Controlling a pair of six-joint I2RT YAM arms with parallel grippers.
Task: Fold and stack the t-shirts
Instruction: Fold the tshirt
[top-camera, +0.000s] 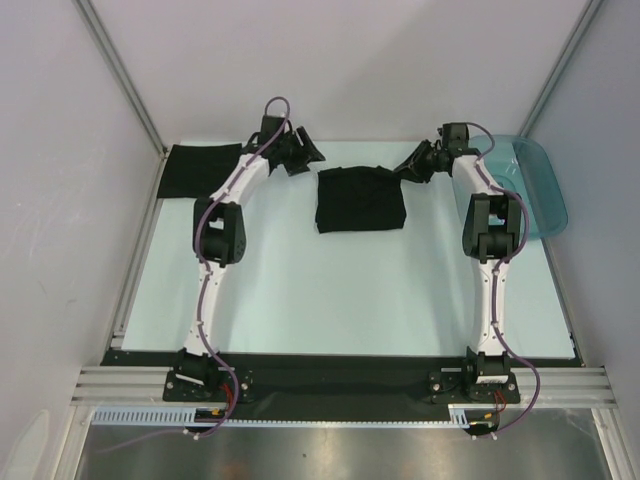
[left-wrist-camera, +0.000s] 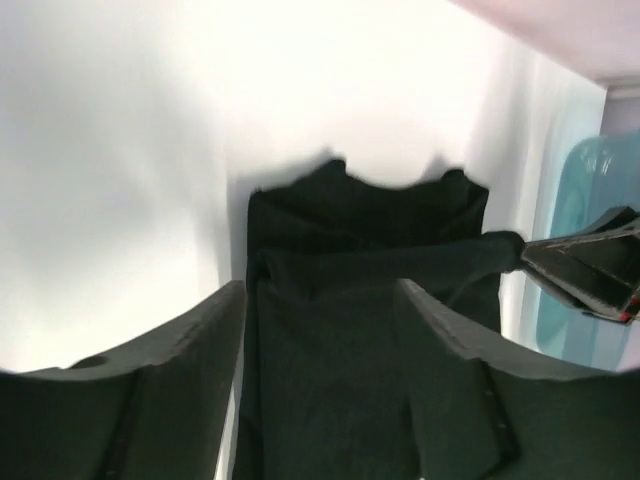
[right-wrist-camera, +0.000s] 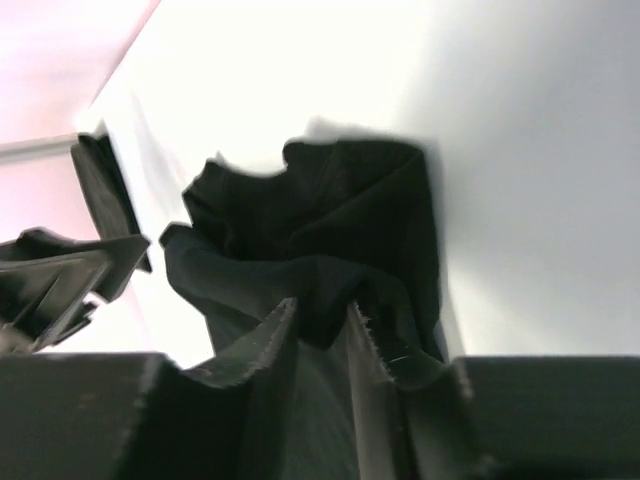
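You're looking at a plain black soft-cloth t-shirt (top-camera: 360, 200), folded into a rough rectangle. It lies on the pale table (top-camera: 350, 300) towards the far edge, approx. midway btwn the two arms. Both wrist views show its top layer rumpled and ridged, w/ an uneven far edge.

The left arm (top-camera: 220, 235) reaches fwd and inward. The left jaws sit just beside the shirt's far-left corner, not touching it. In the left wrist view the two dark left fingers (left-wrist-camera: 180, 380) stand wide apart, w/ only the shirt lying below them, so there's no grip.

The right arm (top-camera: 492, 225) reaches in from the other side, and the right jaws are at the shirt's far-right corner. In the right wrist view the toothed right fingers (right-wrist-camera: 265, 350) show only a narrow gap, and a bunched fold of the shirt sits right at the tips. You can't tell whether that fold is pinched or just touching. The left wrist view shows a ridge of cloth running across to those jaws.

A 2nd black cloth shirt (top-camera: 200, 172) lies flat at the table's far-left corner, partly under the left arm and well apart from the 1st. A translucent teal plastic tray (top-camera: 548, 200) sits at the far-right edge of the table, partly under the right arm.
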